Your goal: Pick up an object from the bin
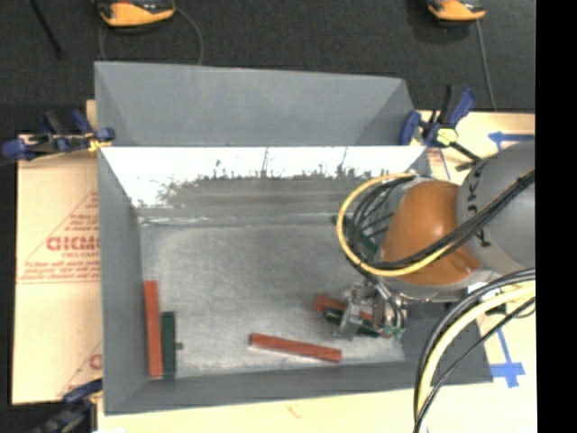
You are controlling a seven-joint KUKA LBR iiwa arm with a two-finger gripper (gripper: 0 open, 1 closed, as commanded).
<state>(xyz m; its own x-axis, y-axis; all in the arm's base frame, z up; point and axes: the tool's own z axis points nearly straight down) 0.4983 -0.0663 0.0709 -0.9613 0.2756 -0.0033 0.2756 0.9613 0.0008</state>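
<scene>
Orange wrist cover (424,233) rides high over the grey bin (122,269), lower right. Far left lies a long red stick (151,327); a brown-red strip (295,347) sits lower centre. My fingers (368,318) are low beside a small red piece (326,306), just to their left; their opening, can't tell. I'd centre over it before closing.

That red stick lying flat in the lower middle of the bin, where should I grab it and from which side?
Take the red stick near its middle, coming down from above and closing across its narrow width. It lies flat and alone, long axis nearly left to right, with bare floor along both long edges.
</scene>
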